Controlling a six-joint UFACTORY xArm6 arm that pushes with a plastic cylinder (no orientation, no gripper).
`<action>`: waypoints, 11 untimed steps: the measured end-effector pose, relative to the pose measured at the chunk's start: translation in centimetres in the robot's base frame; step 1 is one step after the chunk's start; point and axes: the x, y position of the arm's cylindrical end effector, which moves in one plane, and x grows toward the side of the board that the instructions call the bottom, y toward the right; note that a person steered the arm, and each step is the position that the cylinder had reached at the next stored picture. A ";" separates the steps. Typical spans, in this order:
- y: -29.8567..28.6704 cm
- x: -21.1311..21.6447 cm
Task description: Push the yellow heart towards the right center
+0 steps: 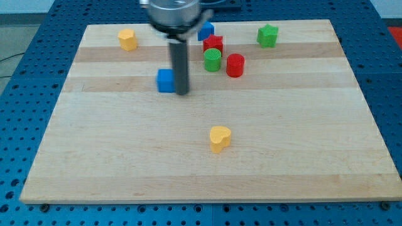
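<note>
Camera view showed a pale wooden board lying on a blue perforated table, with my tip resting on the board at the foot of the dark rod, in the upper middle. My tip sat just beside a blue cube-like block, at that block's right face, apparently touching it. The rod has no jaws, so nothing was held; it could only shove.

The yellow heart-shaped block lay alone a little below the board's centre, well apart from my tip and from every other piece. Its lobes seemed to face the view's top and right, though the exact orientation was hard to read.

Near the view's top stood a cluster: a red block of unclear shape, a green cylinder, a red cylinder and a second blue block partly behind the rod's housing. A green star-like block sat further right, and a yellow hexagon-like block at top left.

The heart looked small, rigid and light, likely to slide easily on the smooth wood and to spin if struck off-centre. I judged the best contact was its left side, in line with its middle, pushing rightward and slightly up toward the right centre.
</note>
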 end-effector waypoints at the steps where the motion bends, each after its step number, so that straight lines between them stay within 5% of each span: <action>1: -5.1 -0.2; 4: -3.0 -4.2; 7: -10.2 -4.9; 11: -4.6 -8.3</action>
